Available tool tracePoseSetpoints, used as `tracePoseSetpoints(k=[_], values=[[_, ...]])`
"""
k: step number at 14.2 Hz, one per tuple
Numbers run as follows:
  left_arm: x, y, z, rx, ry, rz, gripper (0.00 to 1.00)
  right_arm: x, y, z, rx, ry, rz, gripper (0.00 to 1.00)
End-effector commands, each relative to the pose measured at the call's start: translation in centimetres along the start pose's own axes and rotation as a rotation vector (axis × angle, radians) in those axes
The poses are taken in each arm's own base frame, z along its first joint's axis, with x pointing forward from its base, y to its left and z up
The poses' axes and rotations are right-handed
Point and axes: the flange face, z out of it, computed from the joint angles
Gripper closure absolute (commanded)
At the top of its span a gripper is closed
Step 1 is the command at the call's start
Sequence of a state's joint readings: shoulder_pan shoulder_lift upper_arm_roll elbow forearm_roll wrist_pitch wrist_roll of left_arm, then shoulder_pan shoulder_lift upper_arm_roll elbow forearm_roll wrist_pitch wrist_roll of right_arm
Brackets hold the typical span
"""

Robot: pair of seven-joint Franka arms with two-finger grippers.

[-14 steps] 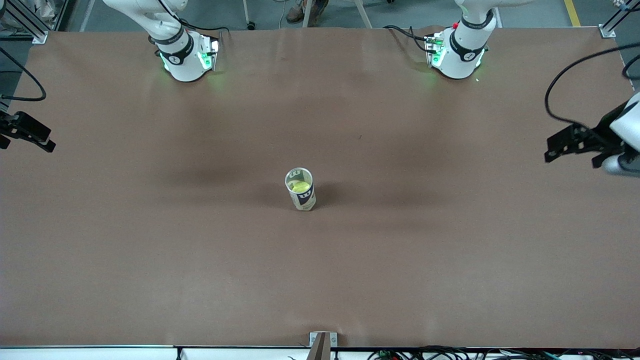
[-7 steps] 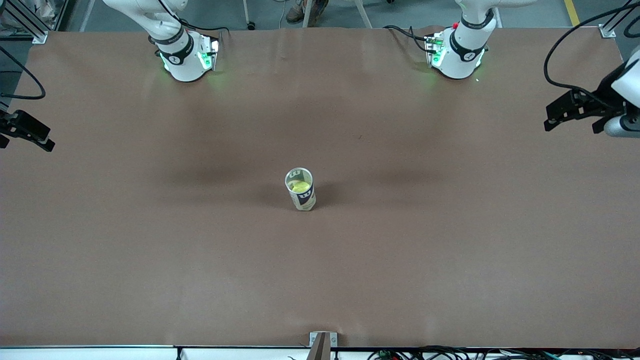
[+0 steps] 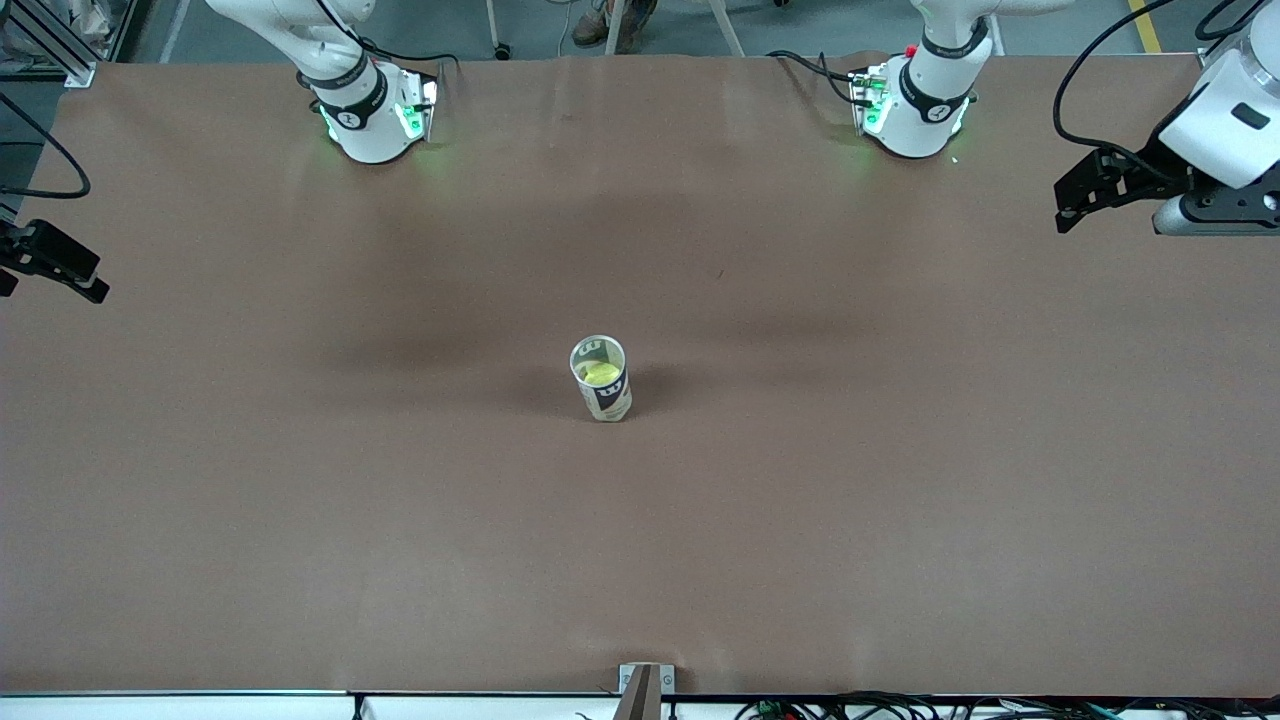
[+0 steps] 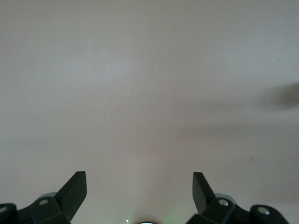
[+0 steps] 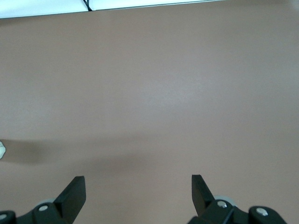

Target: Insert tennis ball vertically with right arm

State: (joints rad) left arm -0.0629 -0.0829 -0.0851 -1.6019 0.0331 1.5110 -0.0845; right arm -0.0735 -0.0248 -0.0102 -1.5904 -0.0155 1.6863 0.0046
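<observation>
**One ball already in the can, both arms drawn back**

One tennis ball (image 3: 601,374) sits inside the upright can (image 3: 601,380) at the centre of the frame, on the brown table (image 3: 640,520). The insertion looks done; the step in hand is retreat. The right gripper (image 3: 50,265), at the frame's left edge, hangs over the table with fingers (image 5: 72,196) spread and empty. The left gripper (image 3: 1100,185), upper right of the frame, is likewise spread (image 4: 72,193), holding nothing. Next calls only for parking clear of the can.
</observation>
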Motion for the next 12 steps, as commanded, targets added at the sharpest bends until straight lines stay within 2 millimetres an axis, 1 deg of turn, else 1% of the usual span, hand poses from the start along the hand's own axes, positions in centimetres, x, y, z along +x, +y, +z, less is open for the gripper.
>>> tracePoseSetpoints(k=[1, 5, 7, 9, 12], values=[[-0.33, -0.22, 0.02, 0.01, 0.013, -0.004, 0.0, -0.49, 0.27, -0.62, -0.008, 0.01, -0.006, 0.0], [-0.21, -0.45, -0.03, 0.008, 0.015, -0.01, 0.0, -0.47, 0.37, -0.63, -0.01, 0.011, -0.005, 0.0], [-0.2, -0.46, -0.03, -0.029, 0.013, -0.016, 0.0, -0.47, 0.2, -0.64, -0.01, 0.011, -0.008, 0.0], [-0.09, -1.18, 0.06, -0.064, 0.01, -0.039, 0.0, -0.47, 0.2, -0.64, -0.01, 0.011, -0.008, 0.0], [-0.12, -0.88, 0.13, -0.062, 0.007, -0.036, 0.0, -0.46, 0.2, -0.65, -0.01, 0.013, -0.008, 0.0]])
